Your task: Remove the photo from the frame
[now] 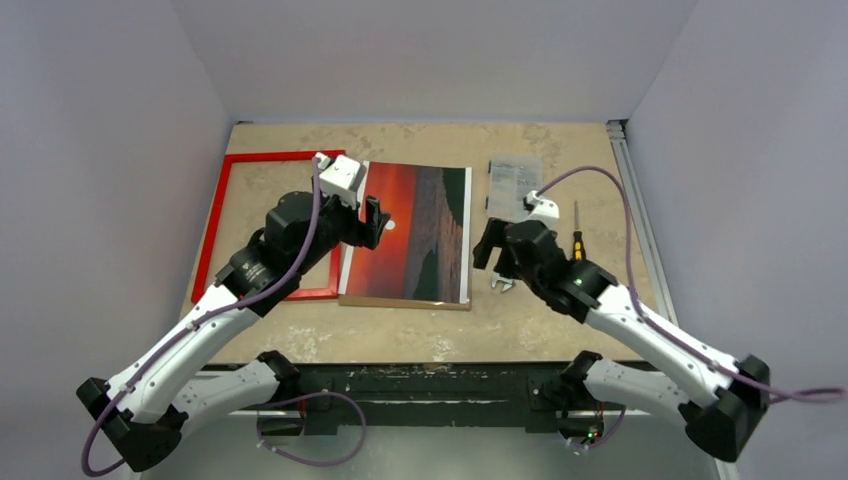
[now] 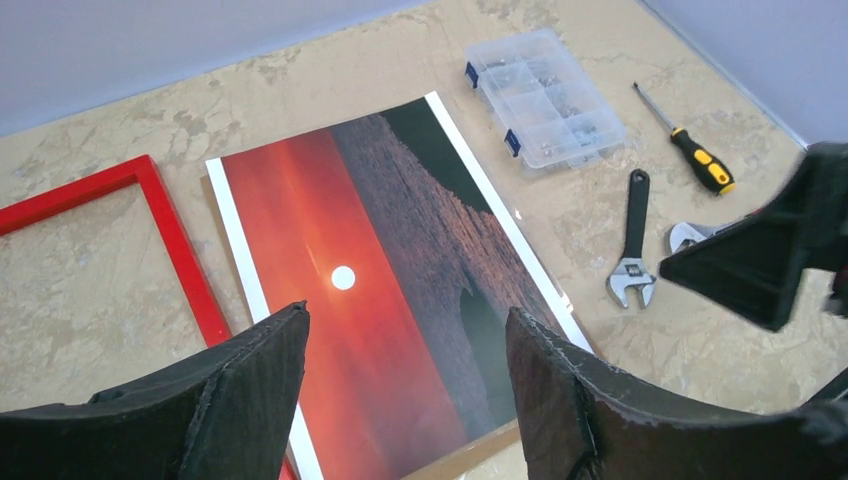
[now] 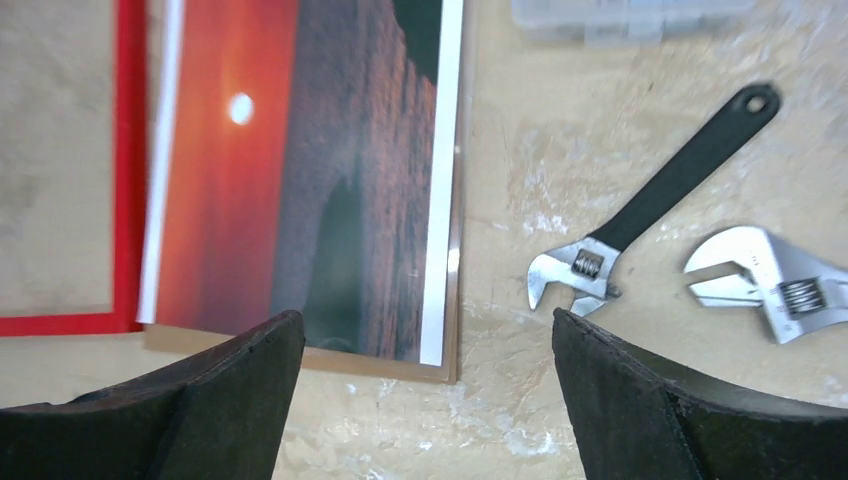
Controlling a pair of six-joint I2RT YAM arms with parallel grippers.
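Plainly, the photo (image 1: 410, 235) lies flat and face up on the desk (image 1: 420, 140), outside the frame (image 1: 212, 235), so the task looks as good as done. The frame rests on the desk to the photo's left. Its right rail runs alongside the photo's left white strip. Whether the two touch or slightly overlap cannot be told, since the left arm hides that seam from above.

The photo's long axis runs away from the arm bases, parallel to the frame's long rails. The left gripper (image 1: 375, 222) hangs above the photo's left portion, close to that seam, with its jaws spread wide and nothing between them. The right gripper (image 1: 490, 250) sits just off the photo's right edge, over bare desk beside a black-handled wrench (image 3: 640, 215), its jaws also wide and empty.

Neither gripper holds the photo or the frame. If the two need to be drawn further apart, the left arm is the nearer one to the seam, while the right arm is better placed for the photo's free right edge. A careless descent there could bump the wrench.
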